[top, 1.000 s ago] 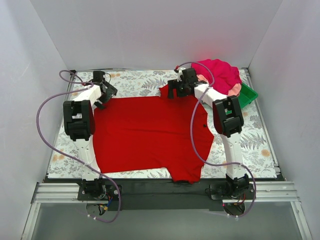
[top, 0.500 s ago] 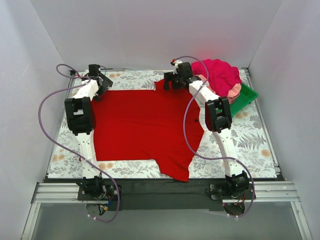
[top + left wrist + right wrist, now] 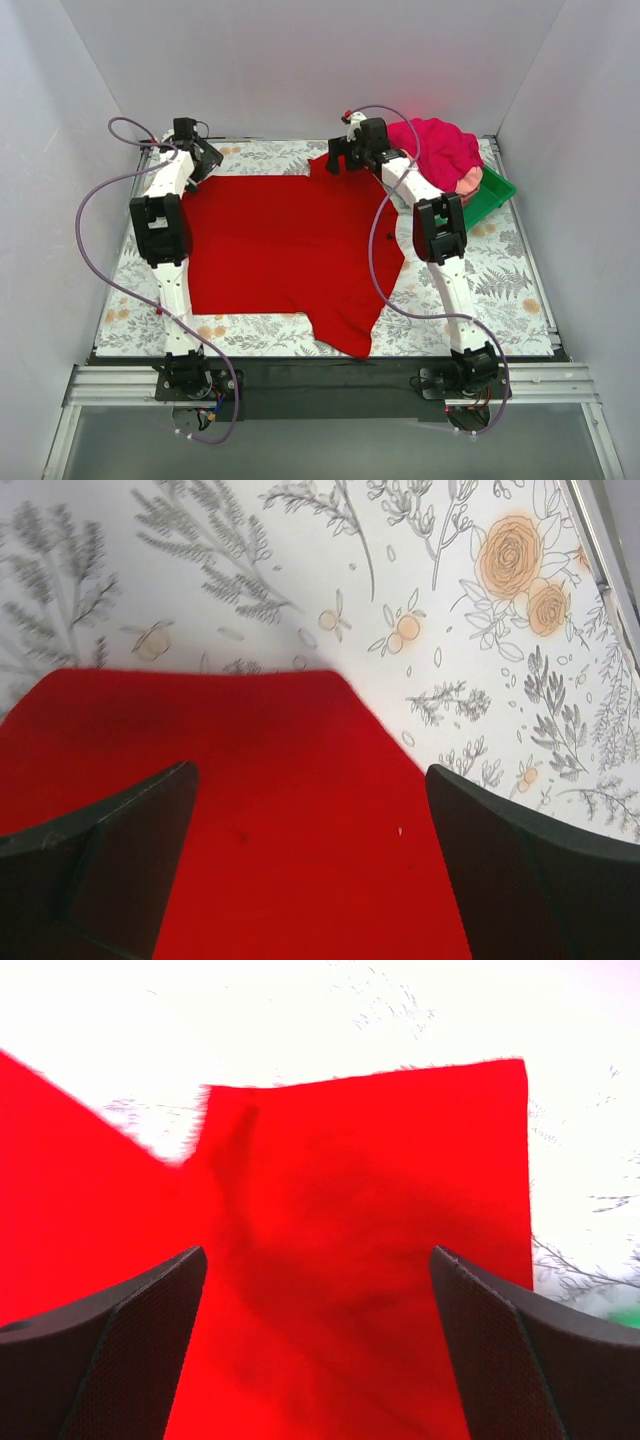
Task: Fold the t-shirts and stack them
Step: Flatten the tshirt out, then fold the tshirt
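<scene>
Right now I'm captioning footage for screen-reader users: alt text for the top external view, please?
A large red t-shirt lies spread out on a floral-patterned table, with the left gripper and right gripper both at its far edge. A heap of magenta and pink shirts sits over a green tray at the far right corner.

Right wrist view is blurred and washed out. The red t-shirt (image 3: pixel 350 1260) runs off its bottom edge. The magenta t-shirt pile (image 3: pixel 440 145) partly hides the green tray (image 3: pixel 496 196).
</scene>
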{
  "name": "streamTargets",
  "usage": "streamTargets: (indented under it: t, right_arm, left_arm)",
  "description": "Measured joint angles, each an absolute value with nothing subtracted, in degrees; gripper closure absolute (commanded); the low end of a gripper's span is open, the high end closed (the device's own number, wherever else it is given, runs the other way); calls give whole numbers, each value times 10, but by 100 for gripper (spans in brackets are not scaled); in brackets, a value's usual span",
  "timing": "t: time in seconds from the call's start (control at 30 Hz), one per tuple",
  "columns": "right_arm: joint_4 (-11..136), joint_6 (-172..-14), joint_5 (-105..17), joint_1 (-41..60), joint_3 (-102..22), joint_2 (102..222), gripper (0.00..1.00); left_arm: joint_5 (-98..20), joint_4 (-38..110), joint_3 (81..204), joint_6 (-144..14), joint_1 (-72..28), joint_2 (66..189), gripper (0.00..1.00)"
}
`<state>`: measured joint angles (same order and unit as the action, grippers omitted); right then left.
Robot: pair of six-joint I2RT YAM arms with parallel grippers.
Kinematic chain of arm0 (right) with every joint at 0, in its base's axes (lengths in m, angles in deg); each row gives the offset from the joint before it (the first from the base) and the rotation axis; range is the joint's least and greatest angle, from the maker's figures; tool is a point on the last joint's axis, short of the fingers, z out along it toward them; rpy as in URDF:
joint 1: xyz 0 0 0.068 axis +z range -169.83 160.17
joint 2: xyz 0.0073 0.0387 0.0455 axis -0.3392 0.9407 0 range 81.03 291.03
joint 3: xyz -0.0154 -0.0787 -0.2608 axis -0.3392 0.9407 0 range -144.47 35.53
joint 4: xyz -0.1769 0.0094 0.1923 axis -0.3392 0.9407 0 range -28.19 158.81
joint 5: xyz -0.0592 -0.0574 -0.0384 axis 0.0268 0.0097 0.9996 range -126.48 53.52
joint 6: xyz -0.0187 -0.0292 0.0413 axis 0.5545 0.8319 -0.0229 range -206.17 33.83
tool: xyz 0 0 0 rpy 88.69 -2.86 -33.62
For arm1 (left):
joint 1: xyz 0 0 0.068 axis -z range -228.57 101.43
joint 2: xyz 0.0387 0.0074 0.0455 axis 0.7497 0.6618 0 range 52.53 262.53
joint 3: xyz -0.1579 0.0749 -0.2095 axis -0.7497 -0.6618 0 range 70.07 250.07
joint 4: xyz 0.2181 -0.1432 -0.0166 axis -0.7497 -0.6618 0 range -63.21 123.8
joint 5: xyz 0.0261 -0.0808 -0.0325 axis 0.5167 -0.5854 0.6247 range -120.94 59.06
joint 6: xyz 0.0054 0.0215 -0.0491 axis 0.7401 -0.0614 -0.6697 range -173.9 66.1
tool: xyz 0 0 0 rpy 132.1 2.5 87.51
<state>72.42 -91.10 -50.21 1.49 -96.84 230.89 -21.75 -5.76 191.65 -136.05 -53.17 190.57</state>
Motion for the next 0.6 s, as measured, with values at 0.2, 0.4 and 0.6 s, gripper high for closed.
streamTargets:
  t: [0.2, 0.4, 0.6]
  right_arm:
    - [737, -884, -494, 40, -804, 2103, 2]
    - [692, -885, -443, 108, -533, 1803, 2]
    - [681, -926, -400, 162, -281, 1656, 2]
  left_arm:
    - [-202, -104, 1795, -1392, -533, 1763, 3]
    - [-198, -90, 1399, -1484, -533, 1380, 2]
    - [-162, -133, 1184, -1577, -533, 1186, 2]
